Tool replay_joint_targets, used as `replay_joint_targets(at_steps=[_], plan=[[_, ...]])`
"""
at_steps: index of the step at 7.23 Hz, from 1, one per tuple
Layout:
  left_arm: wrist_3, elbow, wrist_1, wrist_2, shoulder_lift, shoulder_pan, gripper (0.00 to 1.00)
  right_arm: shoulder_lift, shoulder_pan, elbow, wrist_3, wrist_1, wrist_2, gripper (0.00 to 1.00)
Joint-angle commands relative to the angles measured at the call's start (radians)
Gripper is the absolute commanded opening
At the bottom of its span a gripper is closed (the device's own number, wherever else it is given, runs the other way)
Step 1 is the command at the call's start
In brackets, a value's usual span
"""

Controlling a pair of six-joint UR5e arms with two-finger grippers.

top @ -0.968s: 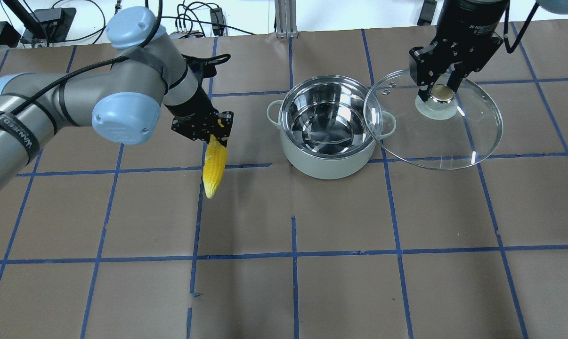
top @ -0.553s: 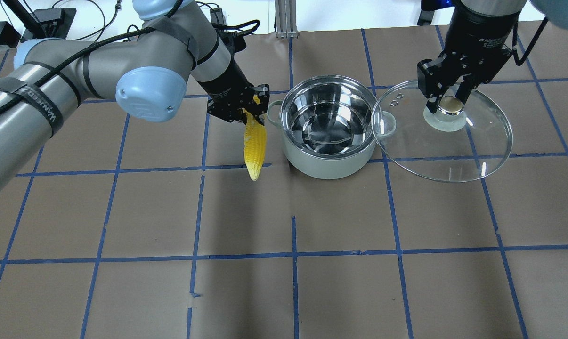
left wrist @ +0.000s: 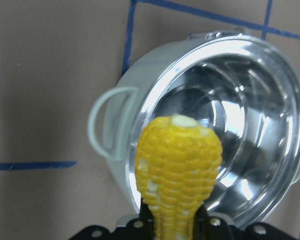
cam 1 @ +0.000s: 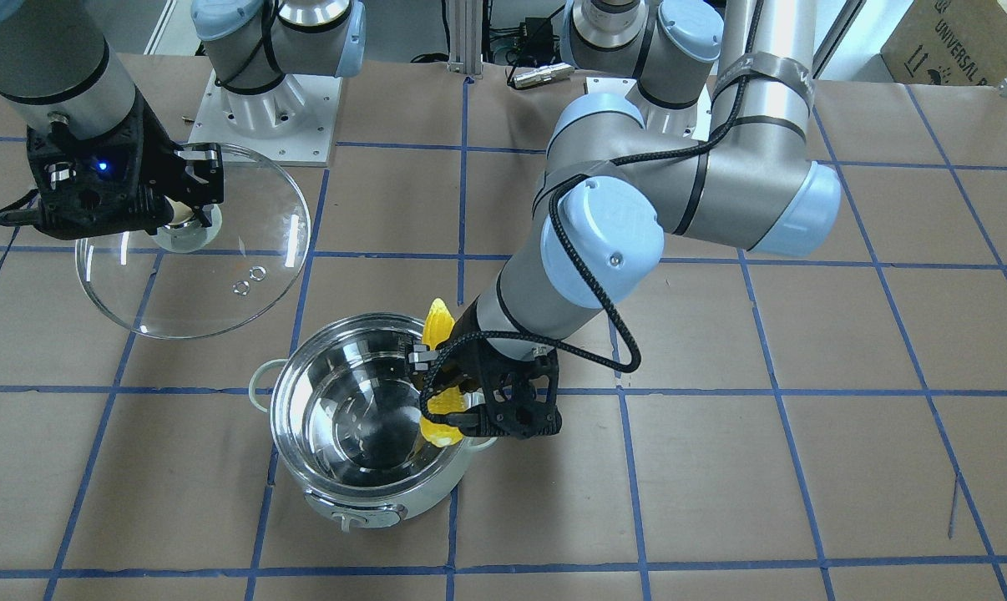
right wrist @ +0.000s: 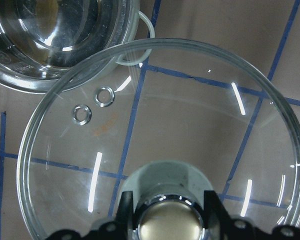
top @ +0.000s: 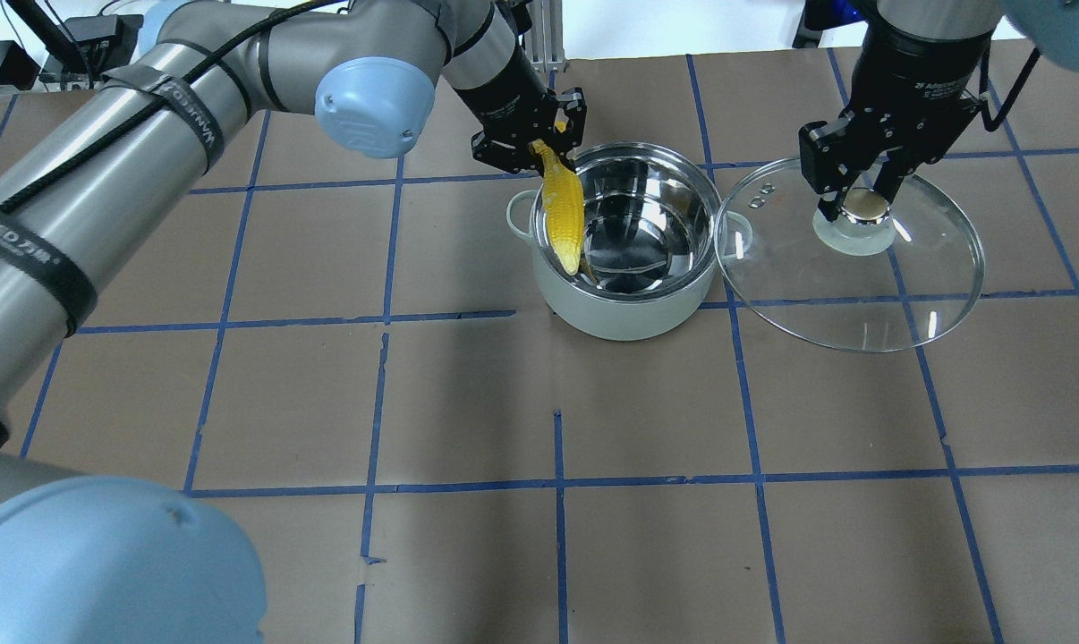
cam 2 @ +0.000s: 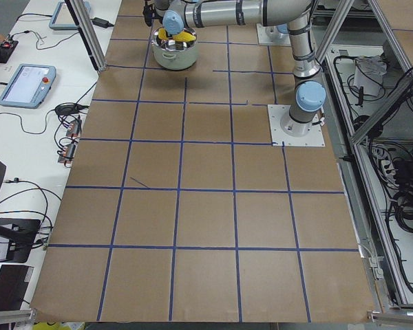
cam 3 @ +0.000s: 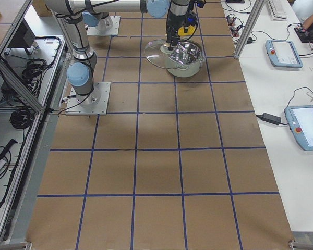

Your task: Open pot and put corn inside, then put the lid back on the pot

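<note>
The open pot (top: 624, 300) stands mid-table, its steel inside empty; it also shows in the front view (cam 1: 361, 501) and the left wrist view (left wrist: 250, 85). My left gripper (top: 532, 146) is shut on the middle of the yellow corn (top: 564, 215), which hangs point down over the pot's left rim. The corn shows in the front view (cam 1: 438, 409) and the left wrist view (left wrist: 179, 170). My right gripper (top: 857, 199) is shut on the knob of the glass lid (top: 862, 295), held in the air to the right of the pot. The lid shows in the right wrist view (right wrist: 180, 130) and the front view (cam 1: 211, 284).
Brown paper with a blue tape grid covers the table (top: 557, 501). The left arm's elbow (top: 374, 103) reaches across the table's left half. The arm bases (cam 1: 261, 108) stand at the robot's side of the table. Tablets and cables (cam 3: 284, 52) lie beyond the table's side.
My left gripper has carried the corn right and away from me, from beside the pot's left handle to over its left rim. The right gripper with the lid has shifted slightly right.
</note>
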Motion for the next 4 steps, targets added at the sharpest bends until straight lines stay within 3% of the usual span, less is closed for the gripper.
replay_joint_targets(at_steps=[1, 2, 4], plan=[[-0.007, 0.069, 0.005, 0.007, -0.068, -0.018, 0.22, 0.000, 0.000, 0.002, -0.002, -0.002, 0.000, 0.24], [-0.012, 0.056, 0.005, 0.010, -0.077, -0.033, 0.43, 0.000, 0.000, 0.002, -0.002, -0.002, 0.000, 0.24], [-0.009, 0.064, 0.008, 0.096, -0.100, -0.052, 0.99, 0.000, 0.000, 0.002, -0.002, -0.001, 0.000, 0.24]])
